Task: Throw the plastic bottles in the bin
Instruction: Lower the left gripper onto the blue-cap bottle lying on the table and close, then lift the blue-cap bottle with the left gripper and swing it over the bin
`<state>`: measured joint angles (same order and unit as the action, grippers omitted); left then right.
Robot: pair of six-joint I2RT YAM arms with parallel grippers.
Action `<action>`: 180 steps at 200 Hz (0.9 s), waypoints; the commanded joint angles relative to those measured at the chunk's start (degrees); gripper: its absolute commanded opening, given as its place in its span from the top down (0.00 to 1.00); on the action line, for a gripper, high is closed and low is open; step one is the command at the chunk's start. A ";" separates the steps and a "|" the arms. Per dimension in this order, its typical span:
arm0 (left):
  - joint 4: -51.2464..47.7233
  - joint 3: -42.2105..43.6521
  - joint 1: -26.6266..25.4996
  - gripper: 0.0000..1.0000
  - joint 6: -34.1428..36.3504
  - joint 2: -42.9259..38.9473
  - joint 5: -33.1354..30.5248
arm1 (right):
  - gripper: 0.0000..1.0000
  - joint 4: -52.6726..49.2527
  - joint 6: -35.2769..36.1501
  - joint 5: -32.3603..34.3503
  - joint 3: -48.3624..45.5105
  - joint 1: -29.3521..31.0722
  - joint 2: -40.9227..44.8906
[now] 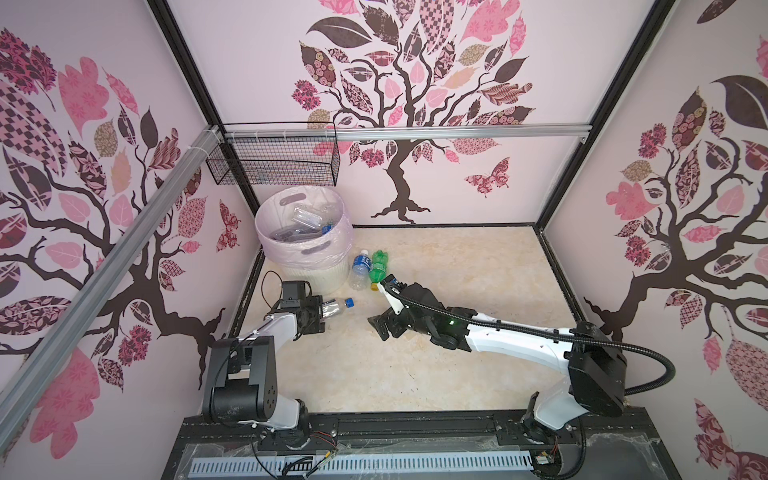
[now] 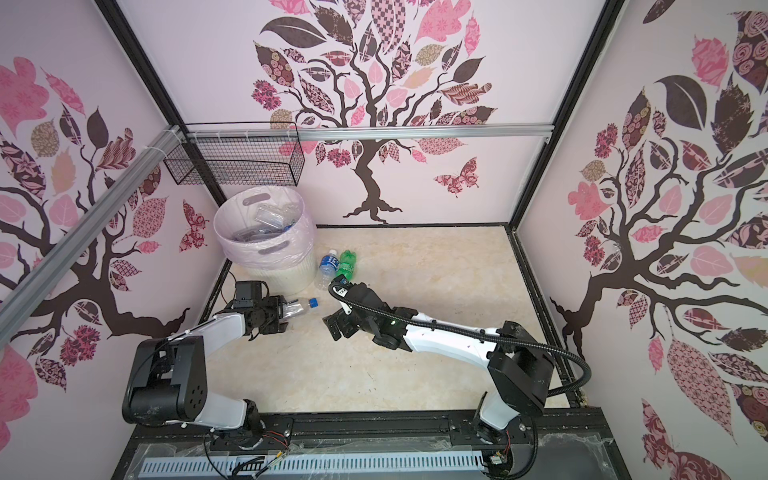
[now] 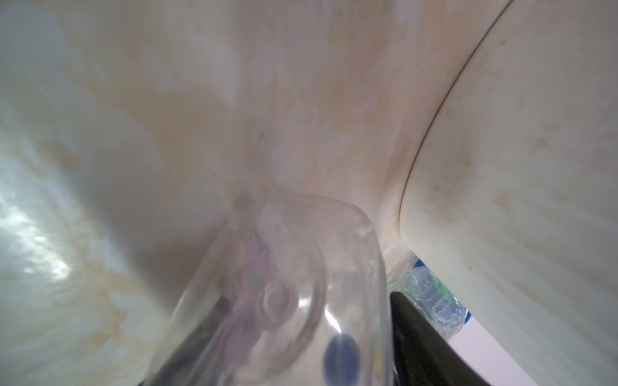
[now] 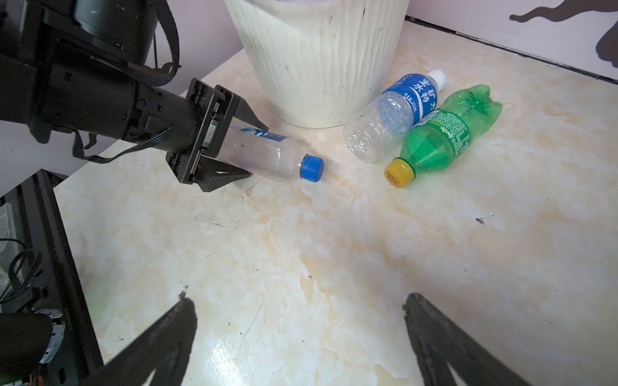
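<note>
A clear blue-capped bottle (image 1: 338,306) (image 2: 301,306) (image 4: 267,157) lies on the marble table, and its base shows in the lower middle of the left wrist view (image 3: 301,284). My left gripper (image 1: 328,309) (image 4: 257,150) is closing on that bottle's base end, one finger on each side. A blue-labelled bottle (image 1: 360,268) (image 4: 394,113) and a green bottle (image 1: 378,269) (image 4: 444,133) lie side by side against the bin (image 1: 324,278) (image 2: 291,274) (image 4: 317,67). Inside the bin lie several clear bottles (image 1: 303,220). My right gripper (image 1: 376,305) (image 4: 299,299) hovers wide open over bare table, just short of the green bottle.
A black wire basket (image 1: 278,162) hangs from the aluminium rail (image 1: 399,133) above the bin. Patterned walls close in the table on three sides. The bin's pale wall (image 3: 518,167) is close beside my left gripper.
</note>
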<state>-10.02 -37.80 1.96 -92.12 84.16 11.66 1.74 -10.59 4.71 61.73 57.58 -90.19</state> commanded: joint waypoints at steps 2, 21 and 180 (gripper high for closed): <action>-1.48 1.39 -2.45 0.29 -0.37 -1.65 -0.82 | 0.01 0.37 -0.92 0.38 -0.46 0.25 1.76; -1.83 1.96 -4.82 0.30 -0.76 -2.40 -1.52 | 0.01 0.49 -1.07 0.52 -1.00 0.23 2.34; -2.82 -0.34 -23.96 0.47 -2.69 -0.32 -8.16 | 0.01 -0.12 -1.66 3.66 -5.92 0.25 8.52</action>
<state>-10.00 -36.51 -20.95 -96.01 83.61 5.89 1.98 -11.81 7.49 56.36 57.58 -83.99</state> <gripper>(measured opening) 0.539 0.995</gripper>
